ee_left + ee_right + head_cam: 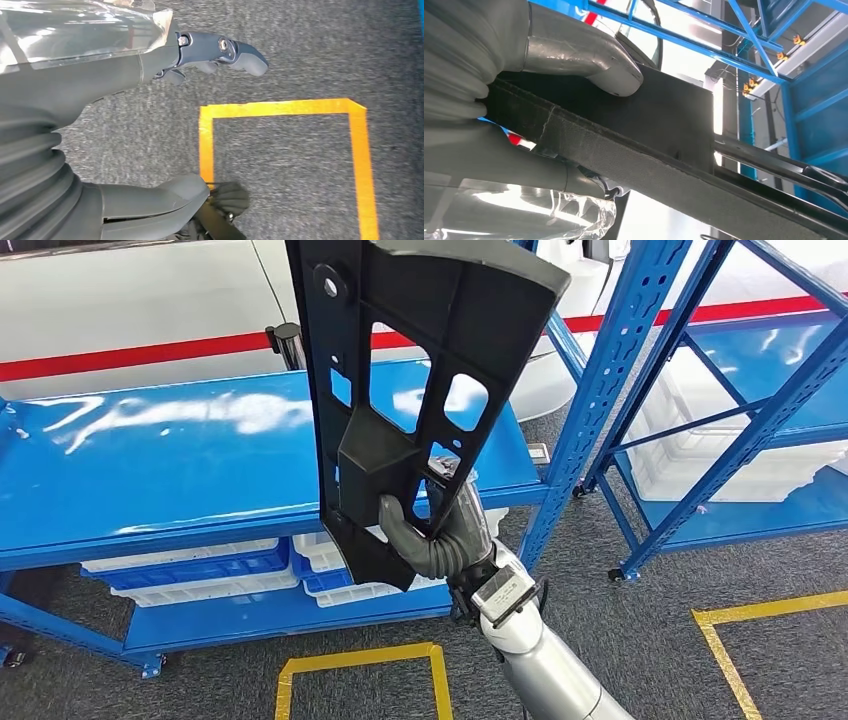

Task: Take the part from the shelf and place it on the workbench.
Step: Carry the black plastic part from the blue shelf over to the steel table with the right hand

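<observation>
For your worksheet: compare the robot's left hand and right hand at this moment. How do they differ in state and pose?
The right hand grips the black part, raised before the blue shelf; the left hand holds nothing, fingers apart, over grey floor with yellow tape. The right thumb presses the part; the left thumb touches nothing. Both have grey ribbed covers.

grey speckled carpet (650, 640) is carrying yellow tape outlines (360, 660). blue metal shelving (150, 460) is gleaming under overhead light, holding white and blue bins (190, 570) below; a white, red-striped panel (120, 320) is standing behind.
</observation>
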Controlling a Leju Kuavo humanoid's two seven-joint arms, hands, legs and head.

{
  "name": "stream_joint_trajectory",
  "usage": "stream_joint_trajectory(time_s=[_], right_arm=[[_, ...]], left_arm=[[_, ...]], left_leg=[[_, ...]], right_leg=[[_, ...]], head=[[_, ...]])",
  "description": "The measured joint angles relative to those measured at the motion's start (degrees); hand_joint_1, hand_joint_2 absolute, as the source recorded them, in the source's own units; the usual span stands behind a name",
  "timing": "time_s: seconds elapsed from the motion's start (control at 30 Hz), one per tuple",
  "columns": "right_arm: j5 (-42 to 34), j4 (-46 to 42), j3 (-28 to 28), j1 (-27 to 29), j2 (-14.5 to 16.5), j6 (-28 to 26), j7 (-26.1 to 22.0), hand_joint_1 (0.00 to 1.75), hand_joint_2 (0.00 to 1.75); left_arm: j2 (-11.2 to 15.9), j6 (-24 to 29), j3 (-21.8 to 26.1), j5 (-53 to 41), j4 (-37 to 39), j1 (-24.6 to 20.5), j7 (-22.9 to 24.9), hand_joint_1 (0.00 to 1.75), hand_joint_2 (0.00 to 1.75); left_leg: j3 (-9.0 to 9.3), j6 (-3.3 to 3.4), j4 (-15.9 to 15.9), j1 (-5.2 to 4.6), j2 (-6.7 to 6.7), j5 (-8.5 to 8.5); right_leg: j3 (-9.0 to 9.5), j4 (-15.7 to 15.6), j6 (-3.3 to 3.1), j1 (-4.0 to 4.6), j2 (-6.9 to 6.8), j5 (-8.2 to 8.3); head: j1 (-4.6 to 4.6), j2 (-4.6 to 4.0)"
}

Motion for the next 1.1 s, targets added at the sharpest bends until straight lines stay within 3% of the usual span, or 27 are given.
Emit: stream_joint_trajectory(time_s=[0.03,0.07,0.13,0.2,0.27,0.33,0.37,0.43,0.5,0.53,0.57,0.63,0.7,0.73,0.77,0.83,0.87,0.9,1.0,1.03,1.07,1.1], right_arm=[[0.26,-0.03,-0.02,0.26,0.00,0.03,0.03,1.75,1.75],[0.54,-0.04,-0.03,0.49,0.00,0.10,0.08,1.75,1.75],[1.15,-0.15,-0.01,0.80,0.01,0.33,0.12,1.75,1.75],[1.73,-0.46,0.01,1.09,0.02,0.54,0.06,1.75,1.75],[2.18,-0.70,0.07,1.42,0.03,0.68,-0.17,1.75,1.75],[2.50,-0.73,0.20,1.86,-0.01,0.92,-0.47,1.75,1.75],[2.60,-0.74,0.28,2.05,-0.05,1.08,-0.61,1.75,1.75],[2.62,-0.68,0.41,2.26,-0.16,1.57,-1.02,1.75,1.75],[2.29,-0.28,0.56,2.34,-0.25,2.28,-1.69,1.75,1.75],[2.09,0.07,0.66,2.35,-0.28,2.64,-2.01,1.75,1.75],[1.93,0.48,0.80,2.34,-0.30,2.98,-2.27,1.75,1.75],[1.63,1.25,1.16,2.04,-0.25,3.51,-2.47,1.75,1.75],[1.03,2.06,1.50,0.92,0.03,4.26,-2.27,1.75,1.75],[0.64,2.65,1.65,0.12,0.27,4.70,-2.09,1.75,1.75],[0.30,3.31,1.75,-0.66,0.53,5.14,-1.88,1.75,1.75],[-0.05,4.74,1.91,-1.67,0.88,5.69,-1.63,1.75,1.75],[-0.08,5.37,2.02,-1.97,1.04,5.85,-1.57,1.75,1.75],[-0.07,5.94,2.20,-2.24,1.25,6.01,-1.54,1.75,1.75],[0.14,7.46,3.00,-3.21,2.19,6.25,-1.49,1.75,1.75],[0.32,7.96,3.26,-3.42,2.45,6.23,-1.45,1.75,1.75],[0.54,8.43,3.50,-3.53,2.67,6.19,-1.37,1.75,1.75],[0.74,8.84,3.69,-3.57,2.86,6.14,-1.30,1.75,1.75]], left_arm=[[0.01,0.01,0.01,-0.02,0.00,0.01,0.02,0.00,1.75],[0.01,0.02,0.01,-0.03,0.00,0.02,0.04,0.00,1.75],[-0.01,0.05,0.01,-0.05,-0.01,0.00,0.02,0.00,1.75],[-0.01,0.08,0.00,-0.14,-0.02,-0.05,-0.10,0.00,1.75],[0.00,0.06,0.00,-0.26,-0.03,0.02,-0.18,0.00,1.75],[-0.02,0.03,0.00,-0.31,0.01,0.19,-0.19,0.00,1.75],[-0.04,0.01,-0.01,-0.30,0.03,0.24,-0.18,0.00,1.75],[-0.10,0.05,0.01,-0.18,0.07,0.27,-0.10,0.00,1.75],[-0.08,0.15,0.02,0.01,0.08,0.37,0.03,0.00,1.75],[-0.10,0.19,0.03,0.08,0.09,0.42,0.06,0.00,1.75],[-0.11,0.20,0.04,0.15,0.09,0.46,0.07,0.00,1.75],[-0.16,0.20,0.09,0.29,0.08,0.49,0.05,0.00,1.75],[-0.21,0.30,0.21,0.55,0.02,0.40,0.14,0.00,1.75],[-0.25,0.44,0.36,0.70,-0.01,0.29,0.23,0.00,1.75],[-0.30,0.62,0.53,0.85,-0.04,0.16,0.36,0.00,1.75],[-0.39,0.89,0.90,1.08,-0.03,-0.01,0.42,0.00,1.75],[-0.43,0.92,1.02,1.16,-0.02,-0.01,0.31,0.00,1.75],[-0.50,0.90,1.11,1.21,-0.02,0.01,0.17,0.00,1.75],[-0.70,0.90,1.18,0.98,-0.02,-0.10,-0.07,0.00,1.75],[-0.73,0.96,1.18,0.88,-0.02,-0.14,-0.10,0.00,1.75],[-0.75,1.02,1.18,0.81,-0.02,-0.16,-0.14,0.00,1.75],[-0.79,1.08,1.18,0.79,-0.02,-0.16,-0.19,0.00,1.75]], left_leg=[[0.21,-0.14,1.69,0.06,0.01,-0.16],[1.43,-0.17,1.36,0.11,0.02,0.76],[6.65,0.13,-4.74,0.17,-0.01,3.19],[11.71,0.75,-12.01,-0.05,-0.18,3.55],[12.96,1.54,-14.53,-0.52,-0.28,3.19],[12.18,2.58,-14.83,-0.71,-0.06,4.22],[11.68,3.20,-15.10,-0.70,0.09,4.97],[10.26,4.04,-15.48,-0.62,0.37,6.65],[8.23,4.24,-15.43,-0.77,0.41,8.21],[7.17,4.22,-15.38,-0.82,0.44,8.99],[6.13,4.14,-15.32,-0.86,0.47,9.77],[4.18,3.85,-15.14,-0.88,0.46,11.29],[2.71,3.32,-14.77,-1.04,0.42,12.64],[2.28,3.01,-14.69,-1.11,0.42,13.34],[2.01,2.68,-14.72,-1.13,0.43,14.03],[1.67,2.01,-15.12,-0.86,0.36,15.28],[1.30,1.66,-14.88,-0.68,0.25,14.70],[0.72,1.32,-13.62,-0.53,0.15,12.73],[-1.74,0.33,-3.38,-0.23,0.00,3.40],[-2.08,0.10,0.04,-0.16,-0.02,2.18],[-1.68,-0.01,1.95,-0.11,-0.01,2.35],[-0.27,-0.03,1.86,-0.05,0.00,3.43]], right_leg=[[-0.77,0.07,0.11,0.02,-0.01,0.55],[-1.51,0.17,0.28,0.02,-0.01,1.05],[-2.74,0.41,0.70,0.00,0.01,1.96],[-3.53,0.55,1.35,0.16,-0.01,2.78],[-3.81,0.42,2.20,0.23,-0.10,3.62],[-4.06,0.38,2.98,0.22,-0.13,4.13],[-4.67,1.27,2.97,0.27,-0.08,3.19],[-6.75,6.33,2.22,0.33,0.04,-1.48],[-8.61,13.79,1.77,0.35,0.11,-6.11],[-8.71,16.45,2.03,0.34,0.12,-6.89],[-7.98,17.47,2.54,0.35,0.12,-6.50],[-3.66,13.85,3.44,0.34,0.12,-4.28],[3.07,5.10,3.26,0.51,0.16,-4.16],[5.26,1.57,2.91,0.64,0.22,-4.78],[6.42,-0.66,2.51,0.80,0.28,-5.35],[5.72,-1.37,1.62,0.65,0.27,-4.85],[5.16,-1.33,1.06,0.46,0.17,-4.21],[4.50,-1.36,0.50,0.25,0.08,-3.40],[2.00,-1.22,-0.23,0.23,-0.05,-0.82],[1.05,-1.10,-0.17,0.28,-0.06,-0.08],[0.06,-0.92,-0.07,0.32,-0.06,0.59],[-0.92,-0.69,0.09,0.32,-0.07,1.17]], head=[[0.00,0.00],[-0.02,0.00],[-0.03,0.00],[0.03,0.00],[0.12,0.00],[0.16,0.00],[0.19,0.00],[0.30,0.00],[0.39,0.00],[0.40,0.00],[0.40,0.00],[0.40,0.00],[0.43,0.00],[0.38,0.00],[0.32,0.00],[0.19,0.00],[0.18,0.00],[0.13,0.00],[-0.05,0.00],[-0.06,0.00],[-0.07,0.00],[-0.07,0.00]])
